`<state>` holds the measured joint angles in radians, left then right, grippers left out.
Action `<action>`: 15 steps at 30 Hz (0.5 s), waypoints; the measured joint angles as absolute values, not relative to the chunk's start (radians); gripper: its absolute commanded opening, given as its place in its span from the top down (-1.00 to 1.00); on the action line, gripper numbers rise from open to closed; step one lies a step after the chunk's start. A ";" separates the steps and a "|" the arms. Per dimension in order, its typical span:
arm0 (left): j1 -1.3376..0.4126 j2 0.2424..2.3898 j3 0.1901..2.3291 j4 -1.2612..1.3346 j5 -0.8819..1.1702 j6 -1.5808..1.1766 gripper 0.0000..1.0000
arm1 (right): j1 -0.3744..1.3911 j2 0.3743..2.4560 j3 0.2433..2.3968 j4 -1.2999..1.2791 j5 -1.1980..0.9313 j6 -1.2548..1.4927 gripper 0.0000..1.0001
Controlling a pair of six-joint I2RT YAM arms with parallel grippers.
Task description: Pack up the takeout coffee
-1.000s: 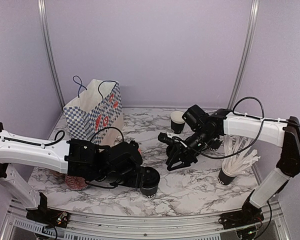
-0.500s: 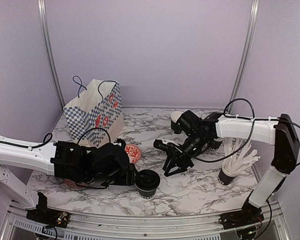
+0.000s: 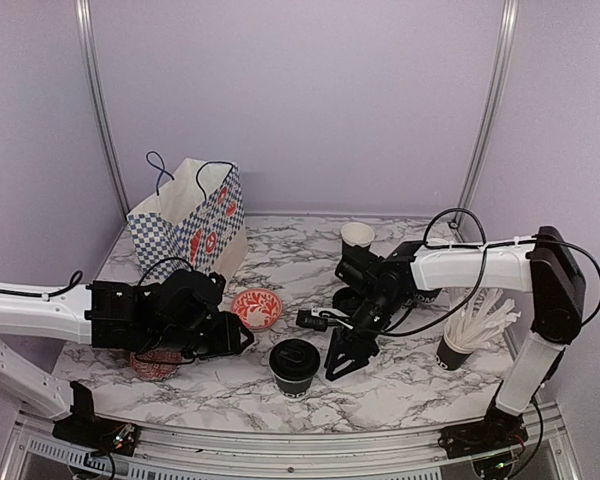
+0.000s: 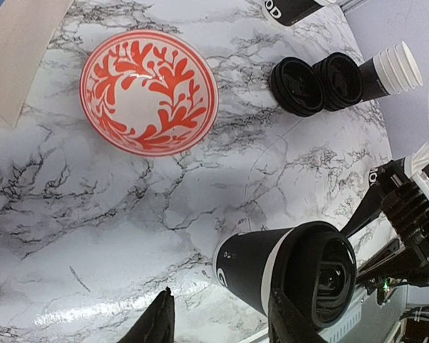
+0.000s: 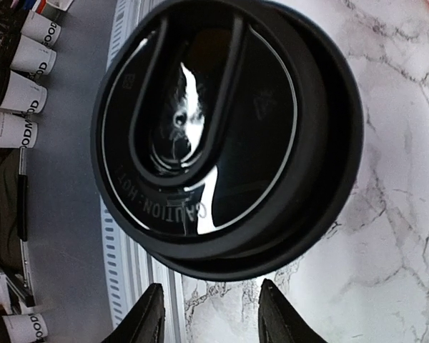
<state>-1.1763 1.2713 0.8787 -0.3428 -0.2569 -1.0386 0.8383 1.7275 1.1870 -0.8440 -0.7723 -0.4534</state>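
One takeout coffee, a black paper cup with a black lid (image 3: 294,365), stands near the table's front edge. The left wrist view shows the takeout coffee (image 4: 261,271) with white lettering, just ahead of my fingers. My left gripper (image 3: 240,340) (image 4: 222,329) sits left of it, open and holding nothing. My right gripper (image 3: 335,372) (image 5: 211,321) hangs just right of the cup, open, fingertips beside the lid (image 5: 225,128) without clasping it. The checked paper bag (image 3: 190,225) stands at the back left.
A red patterned bowl (image 3: 256,307) (image 4: 149,91) lies between bag and cup; another bowl (image 3: 155,362) peeks out under my left arm. Loose black lids (image 4: 314,82) and an open cup (image 3: 357,240) sit mid-back. A cup of white straws (image 3: 460,340) stands right.
My left gripper has drawn back to the left from the lidded cup, uncovering the red bowl. My right gripper has come down and forward to the cup.
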 measured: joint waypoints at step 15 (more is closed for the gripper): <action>-1.203 1.246 0.739 -0.111 -0.041 -1.205 0.26 | 0.711 1.816 1.207 -0.903 -1.007 -0.392 0.36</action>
<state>-1.2034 1.2465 0.7387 -0.1112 -0.0410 -1.2053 0.7113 1.8156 1.2072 -0.9031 -1.0073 -0.3916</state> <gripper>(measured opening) 0.384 0.328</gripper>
